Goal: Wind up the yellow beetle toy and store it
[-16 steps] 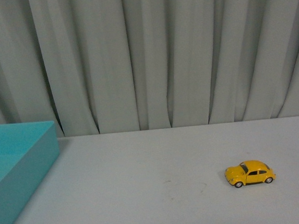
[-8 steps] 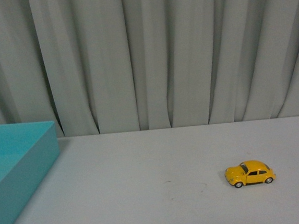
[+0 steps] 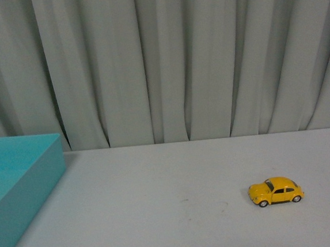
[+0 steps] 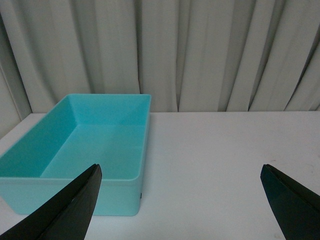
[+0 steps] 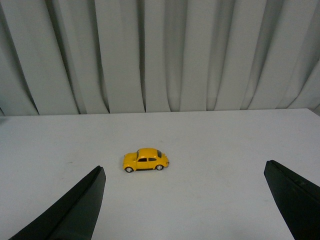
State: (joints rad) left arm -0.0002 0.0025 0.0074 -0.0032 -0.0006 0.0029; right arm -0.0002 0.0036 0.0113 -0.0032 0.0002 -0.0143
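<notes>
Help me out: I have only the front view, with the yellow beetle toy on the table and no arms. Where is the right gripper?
Observer: The right gripper is open, short of the yellow beetle toy, not touching it.
Operator: And the left one?
Observer: The left gripper is open, facing the turquoise bin.
Operator: Anything in the bin?
Observer: Nothing on the part of its floor that shows.
</notes>
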